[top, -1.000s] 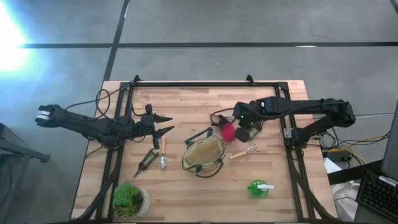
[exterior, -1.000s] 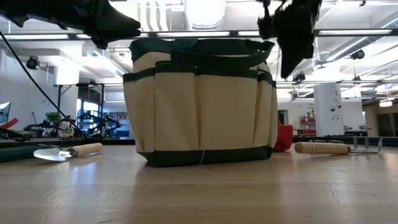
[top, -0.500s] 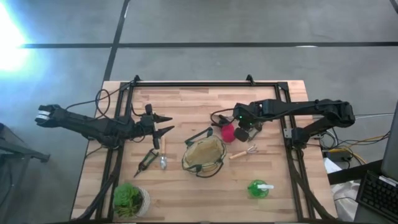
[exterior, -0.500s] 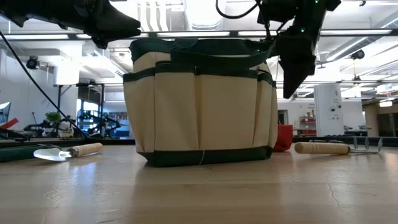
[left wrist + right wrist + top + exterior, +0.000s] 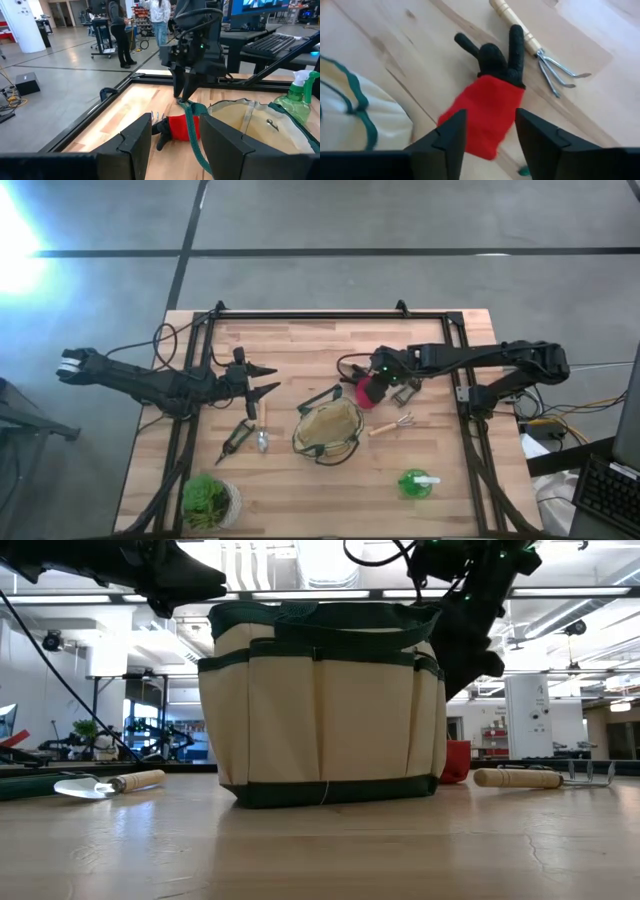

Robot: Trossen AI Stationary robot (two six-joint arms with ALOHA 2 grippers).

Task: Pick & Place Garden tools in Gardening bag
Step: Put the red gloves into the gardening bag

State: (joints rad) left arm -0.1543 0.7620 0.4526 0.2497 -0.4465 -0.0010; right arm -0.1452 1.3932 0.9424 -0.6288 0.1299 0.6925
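The gardening bag point(image 5: 327, 430) is being shown standing upright near the middle of the worktop point(image 5: 300, 340), its mouth open and its dark green straps point(image 5: 318, 398) draped over the rim. Just beside the bag, on its right-arm side, a red glove with black fingers point(image 5: 489, 100) is lying flat on the wood, apart from the bag's wall. The right claw point(image 5: 372, 385) is being held directly over this glove, its two fingers point(image 5: 447, 137) spread with the glove seen between them and not pinched. A wooden-handled rake fork point(image 5: 390, 425) is lying near the glove, on the side of the bag facing the right arm, its tines pointing away from the bag. A green spray bottle with a white nozzle point(image 5: 417, 482) is standing farther from the bag, towards the front edge. On the bag's opposite side, a wooden-handled trowel point(image 5: 263, 427) and dark pruners point(image 5: 236, 438) are lying side by side. The left claw point(image 5: 262, 379) is being held above the worktop beyond these two tools, well apart from the bag, its fingers point(image 5: 134, 145) spread and pinching nothing. A leafy plant in a pale pot point(image 5: 209, 501) is standing at the front corner on the left arm's side.
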